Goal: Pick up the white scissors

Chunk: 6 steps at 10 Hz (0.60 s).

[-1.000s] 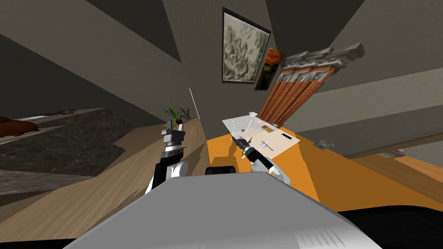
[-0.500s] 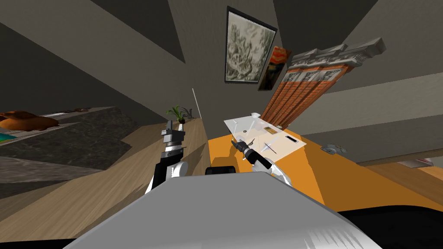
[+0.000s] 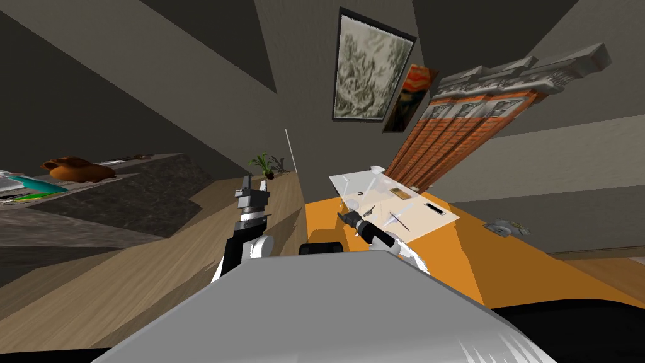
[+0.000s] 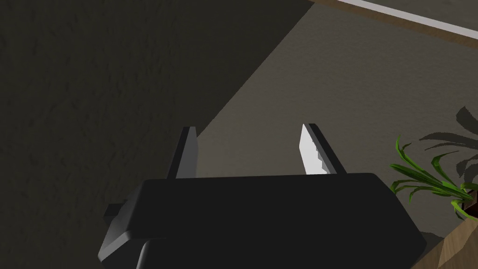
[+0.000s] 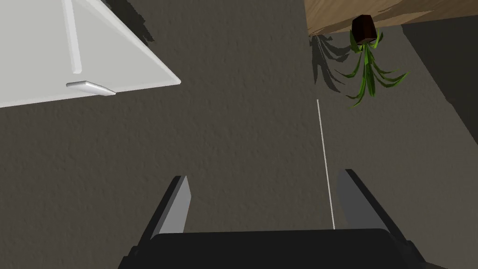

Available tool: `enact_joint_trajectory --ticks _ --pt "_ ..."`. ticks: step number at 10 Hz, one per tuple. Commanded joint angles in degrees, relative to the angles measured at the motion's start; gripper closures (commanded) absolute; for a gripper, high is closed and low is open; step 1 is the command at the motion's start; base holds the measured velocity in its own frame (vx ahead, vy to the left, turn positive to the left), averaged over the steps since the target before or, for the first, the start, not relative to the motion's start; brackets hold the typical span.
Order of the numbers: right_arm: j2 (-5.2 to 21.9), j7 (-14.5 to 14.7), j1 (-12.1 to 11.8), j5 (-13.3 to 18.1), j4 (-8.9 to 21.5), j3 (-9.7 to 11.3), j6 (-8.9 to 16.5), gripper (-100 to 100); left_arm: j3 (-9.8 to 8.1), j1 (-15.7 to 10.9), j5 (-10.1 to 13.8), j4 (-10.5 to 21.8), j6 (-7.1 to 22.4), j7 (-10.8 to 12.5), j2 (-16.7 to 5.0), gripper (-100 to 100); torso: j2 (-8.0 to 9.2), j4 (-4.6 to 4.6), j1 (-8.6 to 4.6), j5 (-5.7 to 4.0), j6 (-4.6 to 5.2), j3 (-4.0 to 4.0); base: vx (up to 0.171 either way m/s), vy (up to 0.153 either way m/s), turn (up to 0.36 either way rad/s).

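Facing a white table (image 3: 441,219) on orange floor (image 3: 504,265) by a brick pillar (image 3: 460,126) (plant (image 3: 268,165) nearby), with left claw (image 4: 248,127) and right claw (image 5: 264,174) spread apart.

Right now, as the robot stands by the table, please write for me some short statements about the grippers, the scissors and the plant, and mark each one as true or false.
1. The left gripper and the right gripper are both open and empty. True.
2. The scissors are held between the right gripper's fingers. False: they lie on the white table, apart from that gripper.
3. The white table stands on an orange floor. True.
4. The potted plant stands on the white table. False: it stands on the wooden floor, apart from the table.
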<state>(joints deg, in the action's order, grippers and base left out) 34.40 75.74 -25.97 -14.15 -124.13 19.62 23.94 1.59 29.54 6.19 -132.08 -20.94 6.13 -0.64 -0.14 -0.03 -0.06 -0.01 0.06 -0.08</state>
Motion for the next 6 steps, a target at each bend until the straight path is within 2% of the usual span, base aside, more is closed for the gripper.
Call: enact_joint_trajectory --ticks 1,2,4,5,6 --pt "0.1 1.8 0.4 -0.1 0.5 0.2 0.9 -100 0.0 0.0 0.0 0.0 0.0 0.0 0.0 0 0.0 0.0 0.0 0.0 0.0 0.0 0.016 -0.005 0.006" --pt "2.1 4.0 0.4 -0.5 1.1 1.2 3.5 -100 0.0 0.0 0.0 0.0 0.0 0.0 0.0 0 0.03 0.01 0.03 0.0 0.01 0.02 0.029 -0.002 0.16" --pt "2.1 6.0 0.4 -0.5 1.1 1.2 4.4 -100 0.0 0.0 0.0 0.0 0.0 0.0 0.0 0 -0.03 0.0 0.01 0.0 0.0 -0.02 0.029 -0.01 0.055" --pt "4.0 8.3 0.3 -0.8 1.7 2.2 7.1 -100 0.0 0.0 0.0 0.0 0.0 0.0 0.0 0 0.01 0.0 0.02 0.0 0.01 0.01 0.032 -0.01 0.122" --pt "4.0 9.7 0.3 -0.8 1.7 2.2 7.8 -100 0.0 0.0 0.0 0.0 0.0 0.0 0.0 0 -0.02 0.0 -0.01 0.0 -0.02 -0.01 0.039 -0.012 0.105"
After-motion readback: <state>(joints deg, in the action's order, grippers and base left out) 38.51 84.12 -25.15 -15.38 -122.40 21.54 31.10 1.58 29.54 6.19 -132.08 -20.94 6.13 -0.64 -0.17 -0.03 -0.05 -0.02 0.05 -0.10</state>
